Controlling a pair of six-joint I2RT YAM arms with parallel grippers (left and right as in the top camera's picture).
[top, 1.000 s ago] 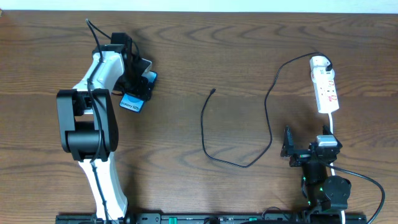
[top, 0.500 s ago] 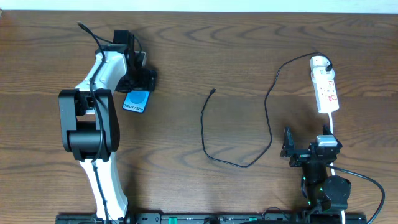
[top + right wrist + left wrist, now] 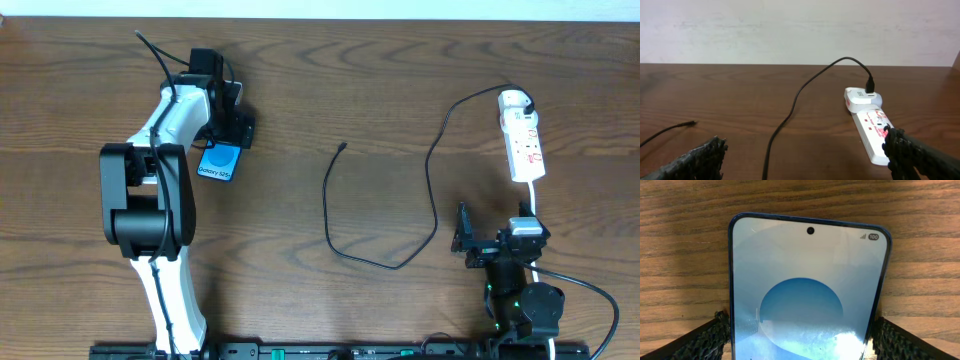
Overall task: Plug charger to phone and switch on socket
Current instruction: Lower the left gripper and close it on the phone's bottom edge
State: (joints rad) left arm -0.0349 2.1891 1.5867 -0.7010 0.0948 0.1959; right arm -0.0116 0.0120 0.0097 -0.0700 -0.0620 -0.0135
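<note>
The phone [image 3: 218, 163] lies flat on the table [image 3: 330, 60] at the left, its blue screen facing up and the dark lettering at its near end. The left gripper [image 3: 802, 330] is clamped on it: in the left wrist view one finger [image 3: 710, 335] lies against each long edge, with the screen filling the space between them and the camera hole at the far end. The charger [image 3: 327, 195] is plugged into the far end of the socket, well apart from the phone. Its cable runs from a plug at the far, rounded end of the socket [image 3: 524, 142], sweeps down in a wide loop and comes back up to its connector tip [image 3: 343, 147], which rests bare on the wood. The socket lies lengthwise at the right, red marks on its top face. The right gripper [image 3: 805, 142] is raised above the table near the socket's near end, its fingers spread wide with nothing between them.
</note>
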